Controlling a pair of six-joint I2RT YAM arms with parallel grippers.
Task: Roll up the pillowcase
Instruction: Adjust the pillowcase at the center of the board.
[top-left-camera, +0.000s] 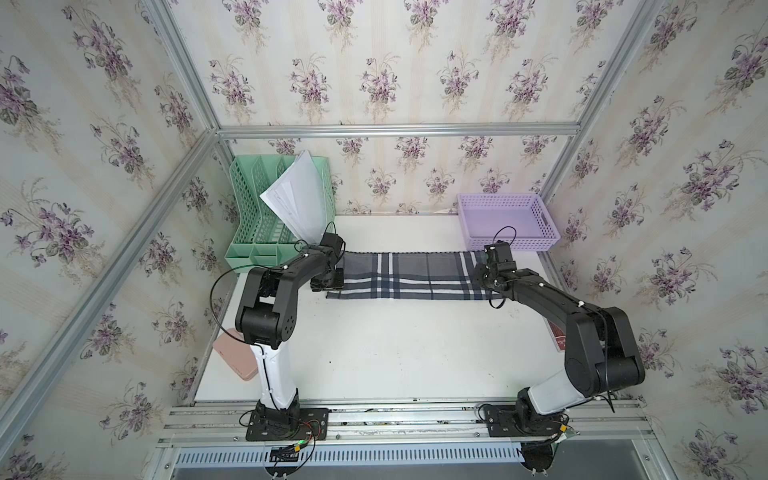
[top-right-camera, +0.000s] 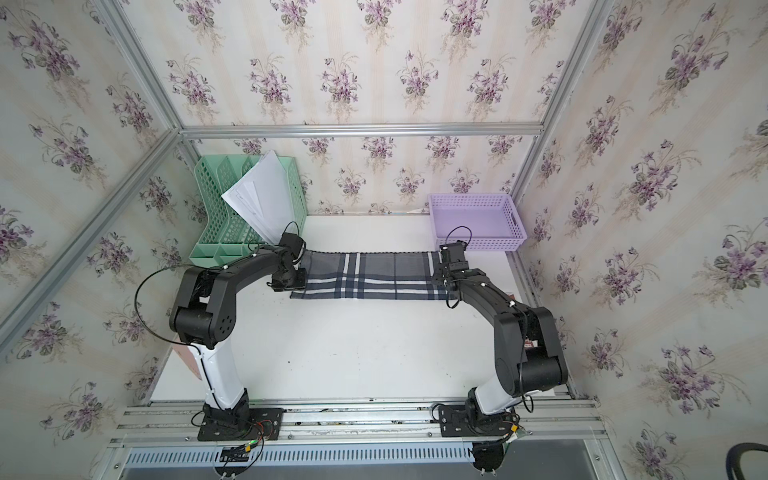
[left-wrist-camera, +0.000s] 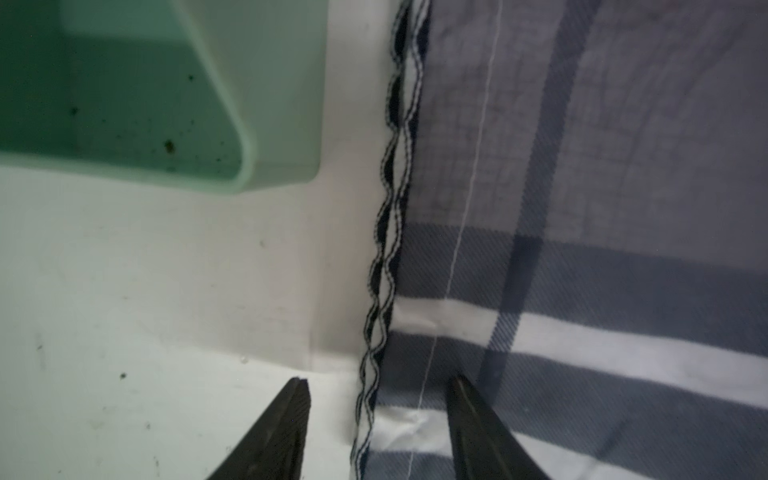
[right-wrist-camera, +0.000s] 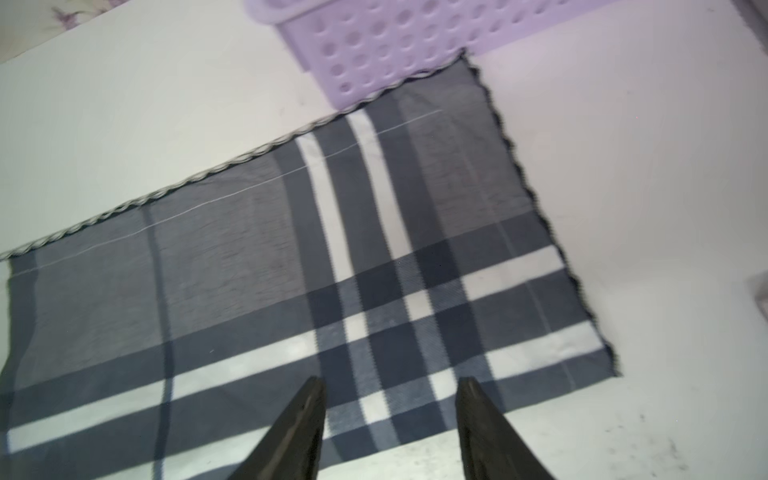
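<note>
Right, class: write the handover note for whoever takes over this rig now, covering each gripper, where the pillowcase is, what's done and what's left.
Left gripper: jaws open, straddling the stitched short edge of the pillowcase; nothing gripped.
Right gripper: jaws open above the opposite end, holding nothing.
Position: it lies flat as a long strip on the table, between the green file rack and the purple basket.
Done: cloth laid out flat; no roll started.
Left: probably grip one end and roll it up along its length.
</note>
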